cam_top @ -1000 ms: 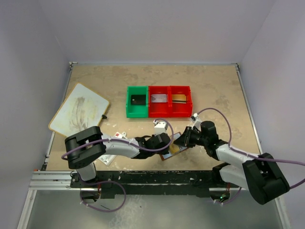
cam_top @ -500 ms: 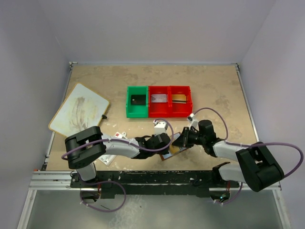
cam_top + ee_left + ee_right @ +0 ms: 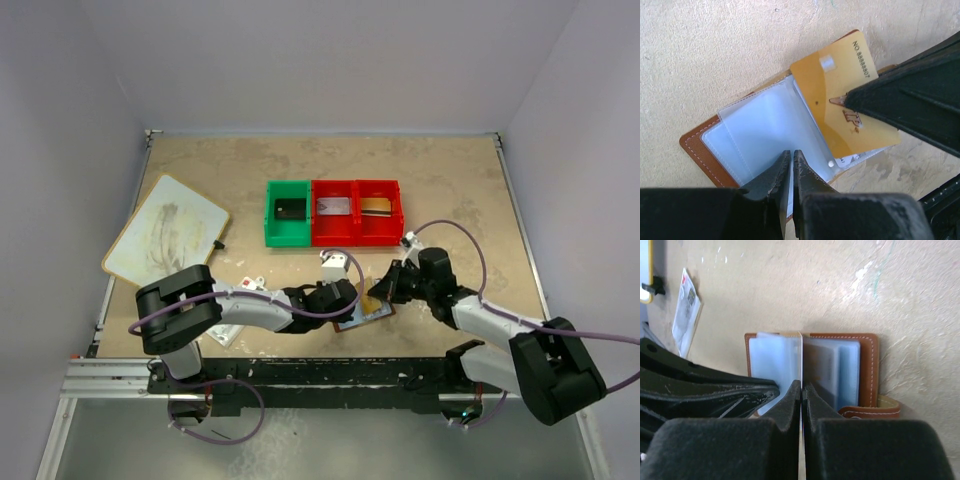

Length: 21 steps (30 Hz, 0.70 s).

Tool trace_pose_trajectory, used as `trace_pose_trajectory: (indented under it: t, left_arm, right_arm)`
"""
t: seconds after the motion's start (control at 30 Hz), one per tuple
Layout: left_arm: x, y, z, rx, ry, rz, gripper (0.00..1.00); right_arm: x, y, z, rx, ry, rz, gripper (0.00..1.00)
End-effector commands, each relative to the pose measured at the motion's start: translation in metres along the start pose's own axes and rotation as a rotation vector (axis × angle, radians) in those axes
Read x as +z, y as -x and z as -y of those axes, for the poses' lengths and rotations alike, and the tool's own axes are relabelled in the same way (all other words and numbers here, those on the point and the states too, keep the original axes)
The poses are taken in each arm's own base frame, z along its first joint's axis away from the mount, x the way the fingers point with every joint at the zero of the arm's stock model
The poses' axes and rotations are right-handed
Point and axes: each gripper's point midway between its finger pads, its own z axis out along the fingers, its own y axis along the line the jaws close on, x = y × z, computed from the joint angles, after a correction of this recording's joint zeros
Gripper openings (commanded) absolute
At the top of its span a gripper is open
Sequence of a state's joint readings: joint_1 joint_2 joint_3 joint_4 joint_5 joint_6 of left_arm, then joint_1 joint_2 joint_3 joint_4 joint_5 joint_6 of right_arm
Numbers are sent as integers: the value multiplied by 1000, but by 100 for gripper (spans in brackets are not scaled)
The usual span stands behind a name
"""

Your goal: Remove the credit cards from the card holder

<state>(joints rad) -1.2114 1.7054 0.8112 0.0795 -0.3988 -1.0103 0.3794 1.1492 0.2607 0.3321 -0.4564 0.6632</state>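
lying open near the front edge of the table [image 3: 450,190], the card holder [image 3: 705,145] is showing its pale clear pockets [image 3: 765,135] face up, with the brown leather rim around them. the left gripper [image 3: 791,155] is bearing down on the pockets, its jaws drawn almost together with only a slit between them. the right gripper [image 3: 801,387] is pinching a gold card [image 3: 845,100] by its edge, jaws clamped flat on it. the card is tilting across 1 half of the holder, 1 corner reaching past the leather rim; whether any part is sitting inside a pocket cannot be told. the 2 grippers are meeting over the holder, just beside each other. well behind them, 1 green bin [image 3: 288,238] and 2 red bins [image 3: 357,238] are sitting in a touching row, each holding a small flat item. a smudged whiteboard [image 3: 165,235] is lying at the far left.
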Motion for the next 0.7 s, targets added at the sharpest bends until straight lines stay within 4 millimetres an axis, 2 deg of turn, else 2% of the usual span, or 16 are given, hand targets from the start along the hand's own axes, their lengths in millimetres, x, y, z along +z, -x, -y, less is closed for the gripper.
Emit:
trace_pose_trajectory:
  t: [0.0, 0.1, 0.3, 0.53, 0.67]
  left_arm:
    - [-4, -9, -32, 54, 100, -21, 4]
    - [-4, -8, -30, 53, 95, -19, 4]
    - [-3, -7, -26, 52, 87, -18, 4]
    - [-9, 2, -18, 48, 58, 0, 7]
    - [-20, 19, -5, 43, 16, 37, 12]
  right_arm:
    - [-2, 23, 8, -34, -93, 66, 0]
    - [-7, 27, 15, -61, -150, 69, 0]
    - [-11, 28, 8, -73, -130, 86, 0]
    - [-25, 49, -29, -110, -7, 162, 0]
    - [-36, 64, -40, -142, 5, 229, 0]
